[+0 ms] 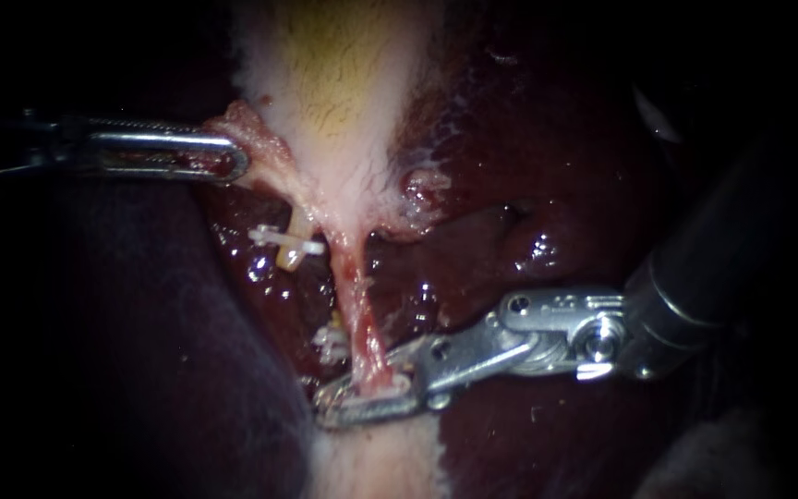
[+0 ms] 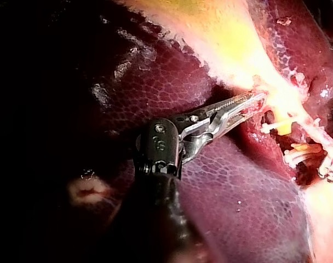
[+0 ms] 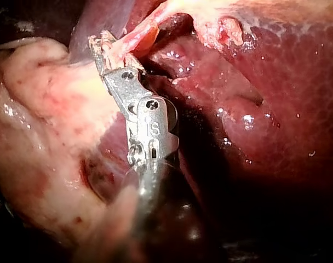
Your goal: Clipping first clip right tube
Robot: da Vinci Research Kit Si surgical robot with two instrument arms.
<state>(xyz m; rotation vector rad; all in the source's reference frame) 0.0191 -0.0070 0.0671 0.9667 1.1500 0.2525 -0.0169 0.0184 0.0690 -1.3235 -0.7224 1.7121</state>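
Dark red liver (image 1: 556,185) fills the frame. The pale gallbladder (image 1: 344,83), yellow at its core, hangs down from the top centre and narrows toward the middle.

The right instrument (image 1: 348,399) enters from the right edge and reaches to the bottom centre. The left instrument (image 1: 233,164) enters from the left edge, its jaws pinching a flap of pale tissue (image 1: 251,129) beside the gallbladder's neck, well apart from the other tip.

The right tube (image 1: 357,305), thin and pink, runs from centre to bottom centre, slanting slightly rightward. The right instrument's jaws lie crosswise to this long axis at its lower end, apparently pressed on it from both sides.

Left of the tube sit an upper white clip (image 1: 286,242) and a lower white clip (image 1: 328,344).
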